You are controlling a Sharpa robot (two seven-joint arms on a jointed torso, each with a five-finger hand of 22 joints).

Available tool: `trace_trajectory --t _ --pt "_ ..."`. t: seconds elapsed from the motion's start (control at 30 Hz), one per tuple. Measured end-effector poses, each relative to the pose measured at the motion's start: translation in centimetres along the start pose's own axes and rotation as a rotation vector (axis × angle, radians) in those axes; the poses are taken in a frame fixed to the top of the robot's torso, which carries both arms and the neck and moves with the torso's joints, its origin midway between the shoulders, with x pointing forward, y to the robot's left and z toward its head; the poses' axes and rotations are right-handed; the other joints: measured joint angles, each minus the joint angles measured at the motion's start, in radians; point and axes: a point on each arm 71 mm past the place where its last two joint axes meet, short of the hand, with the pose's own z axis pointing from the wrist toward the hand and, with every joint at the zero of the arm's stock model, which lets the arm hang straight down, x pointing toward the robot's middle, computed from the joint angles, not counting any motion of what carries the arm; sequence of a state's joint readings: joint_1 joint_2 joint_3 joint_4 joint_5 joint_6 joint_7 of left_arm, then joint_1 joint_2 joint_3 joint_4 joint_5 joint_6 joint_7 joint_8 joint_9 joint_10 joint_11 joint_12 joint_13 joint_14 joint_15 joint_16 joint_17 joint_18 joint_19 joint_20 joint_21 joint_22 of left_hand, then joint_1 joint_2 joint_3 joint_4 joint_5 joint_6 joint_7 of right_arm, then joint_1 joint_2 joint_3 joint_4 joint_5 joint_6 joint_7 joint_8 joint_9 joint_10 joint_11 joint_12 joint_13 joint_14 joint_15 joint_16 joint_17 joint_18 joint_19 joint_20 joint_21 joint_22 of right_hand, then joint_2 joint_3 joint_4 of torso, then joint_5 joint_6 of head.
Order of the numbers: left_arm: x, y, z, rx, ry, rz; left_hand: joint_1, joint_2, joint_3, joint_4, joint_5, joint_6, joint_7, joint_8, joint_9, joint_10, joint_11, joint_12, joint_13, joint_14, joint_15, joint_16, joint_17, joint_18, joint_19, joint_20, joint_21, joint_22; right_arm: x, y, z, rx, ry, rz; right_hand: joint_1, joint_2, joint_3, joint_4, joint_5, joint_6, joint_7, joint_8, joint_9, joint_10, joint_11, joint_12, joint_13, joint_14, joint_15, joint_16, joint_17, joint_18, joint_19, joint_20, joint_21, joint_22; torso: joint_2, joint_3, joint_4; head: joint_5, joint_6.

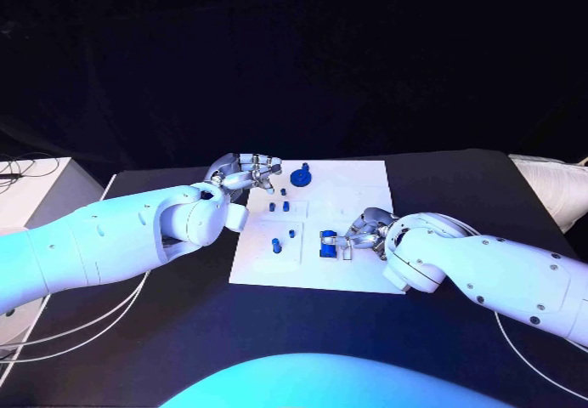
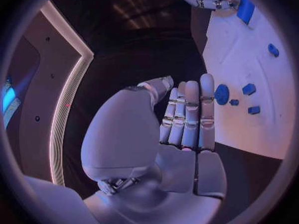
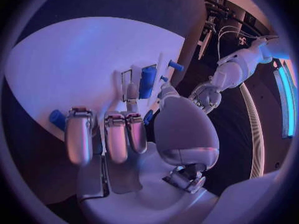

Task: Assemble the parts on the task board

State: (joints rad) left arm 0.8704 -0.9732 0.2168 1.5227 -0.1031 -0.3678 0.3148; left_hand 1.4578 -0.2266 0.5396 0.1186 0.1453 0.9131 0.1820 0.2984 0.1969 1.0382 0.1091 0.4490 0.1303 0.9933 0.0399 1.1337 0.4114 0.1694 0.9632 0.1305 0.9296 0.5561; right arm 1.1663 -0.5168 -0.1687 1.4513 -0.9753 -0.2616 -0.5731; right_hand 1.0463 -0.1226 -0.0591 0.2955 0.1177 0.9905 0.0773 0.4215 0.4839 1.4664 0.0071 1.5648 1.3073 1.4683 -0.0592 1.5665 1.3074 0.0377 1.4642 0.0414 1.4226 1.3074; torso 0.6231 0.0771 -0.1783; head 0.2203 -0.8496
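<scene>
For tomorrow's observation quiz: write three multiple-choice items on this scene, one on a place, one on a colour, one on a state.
1. Where is the left robot hand?
A. at the board's far left corner
B. at the board's near right corner
C. off the table

2. What colour is the round part?
A. red
B. blue
C. yellow

3. How is the left robot hand in its wrist view?
A. gripping a part
B. fingers straight, holding nothing
C. clenched in a fist

Answers: 1 A, it sits at the far left corner of the board. 2 B, it shows blue. 3 B, its fingers are straight and empty.
</scene>
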Motion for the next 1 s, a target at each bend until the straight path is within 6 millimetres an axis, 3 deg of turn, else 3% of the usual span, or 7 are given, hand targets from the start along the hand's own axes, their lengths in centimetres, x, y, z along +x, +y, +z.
trace_trajectory --t 0.13,0.17,0.23,0.37,0.57,0.73,1.0 --pt "0.0 0.0 0.0 0.000 0.000 0.000 0.000 0.000 0.000 0.000 0.000 0.000 0.000 0.000 0.000 0.000 0.000 0.000 0.000 0.000 0.000 0.000 0.000 0.000 0.000 0.000 0.000 0.000 0.1 -0.3 -0.2 -0.009 -0.005 -0.002 -0.004 0.007 -0.002 -0.002 0.000 -0.002 0.002 0.006 0.001 0.000 0.000 0.000 0.001 0.000 0.000 0.000 0.000 0.000 0.000 0.000 0.000 0.000 0.000 -0.0002 0.0006 0.000 0.000" --pt "0.0 0.0 0.0 0.000 0.000 0.000 0.000 0.000 0.000 0.000 0.000 0.000 0.000 0.000 0.000 0.000 0.000 0.000 0.000 0.000 0.000 0.000 0.000 0.000 0.000 0.000 0.000 0.000 0.1 -0.3 -0.3 -0.012 -0.007 -0.003 0.011 0.021 -0.003 -0.003 0.000 -0.003 0.003 0.008 0.001 0.000 0.000 0.000 0.001 0.000 0.000 0.000 0.000 0.000 0.000 0.000 0.000 0.000 0.000 -0.0003 0.0008 0.000 0.000" --pt "0.0 0.0 0.0 0.000 0.000 0.000 0.000 0.000 0.000 0.000 0.000 0.000 0.000 0.000 0.000 0.000 0.000 0.000 0.000 0.000 0.000 0.000 0.000 0.000 0.000 0.000 0.000 0.000 0.1 -0.5 -0.5 -0.021 -0.013 -0.005 0.065 0.026 0.003 -0.006 -0.005 0.000 0.000 0.013 0.001 0.000 0.000 0.000 0.001 0.000 0.000 0.000 0.000 0.000 0.000 0.000 0.000 0.000 0.000 -0.0005 0.0011 0.000 0.000" --pt "0.0 0.0 0.0 0.000 0.000 0.000 0.000 0.000 0.000 0.000 0.000 0.000 0.000 0.000 0.000 0.000 0.000 0.000 0.001 0.000 0.000 0.000 0.000 0.000 0.000 0.000 0.000 -0.001 -0.1 -0.6 -0.8 -0.049 -0.026 -0.009 0.165 0.012 0.049 -0.007 -0.029 0.001 -0.001 0.020 0.001 0.000 0.000 0.000 0.001 -0.004 -0.004 0.000 0.000 0.000 0.002 -0.002 0.007 0.000 0.000 -0.0005 0.0007 0.001 0.001" --pt "0.0 0.0 0.0 0.000 0.001 -0.001 0.000 0.000 0.000 0.000 0.000 0.000 0.000 0.000 0.000 0.000 0.000 0.000 0.001 0.000 0.000 0.000 0.000 0.000 0.000 0.000 0.000 -0.001 -0.7 -1.2 -1.5 -0.105 -0.068 0.007 0.212 0.009 0.080 -0.009 -0.007 0.001 -0.001 0.020 -0.005 0.000 0.000 0.000 0.001 -0.004 -0.004 0.000 0.000 0.000 0.004 -0.004 0.008 0.000 -0.001 -0.0008 -0.0002 0.001 0.007" --pt "0.1 0.1 0.1 0.000 0.001 -0.001 0.000 0.000 0.000 0.000 0.000 0.000 0.000 0.000 0.000 0.000 0.000 0.000 0.001 0.000 0.000 0.000 0.000 0.000 0.000 0.000 0.000 -0.001 -2.3 -2.8 -2.6 -0.167 -0.132 0.049 0.281 0.014 0.119 -0.018 0.041 -0.004 0.004 0.006 -0.020 0.000 0.000 0.000 0.001 -0.004 -0.004 0.000 0.000 0.000 0.004 -0.004 0.008 0.000 -0.002 -0.0007 -0.0019 -0.003 0.013" --pt "0.2 0.1 0.2 0.000 0.005 -0.004 0.000 0.000 0.000 0.000 0.000 0.000 0.000 0.000 0.000 -0.002 0.002 0.000 0.001 0.000 0.000 0.000 0.001 0.000 0.000 0.000 0.000 -0.001 -4.8 -6.1 -4.6 -0.202 -0.205 0.087 0.327 0.010 0.156 -0.026 0.023 -0.006 0.007 -0.008 -0.034 0.000 0.000 0.000 0.001 -0.004 -0.004 0.000 0.000 0.000 0.004 -0.004 0.016 0.001 -0.004 0.0021 -0.0086 -0.006 0.022"
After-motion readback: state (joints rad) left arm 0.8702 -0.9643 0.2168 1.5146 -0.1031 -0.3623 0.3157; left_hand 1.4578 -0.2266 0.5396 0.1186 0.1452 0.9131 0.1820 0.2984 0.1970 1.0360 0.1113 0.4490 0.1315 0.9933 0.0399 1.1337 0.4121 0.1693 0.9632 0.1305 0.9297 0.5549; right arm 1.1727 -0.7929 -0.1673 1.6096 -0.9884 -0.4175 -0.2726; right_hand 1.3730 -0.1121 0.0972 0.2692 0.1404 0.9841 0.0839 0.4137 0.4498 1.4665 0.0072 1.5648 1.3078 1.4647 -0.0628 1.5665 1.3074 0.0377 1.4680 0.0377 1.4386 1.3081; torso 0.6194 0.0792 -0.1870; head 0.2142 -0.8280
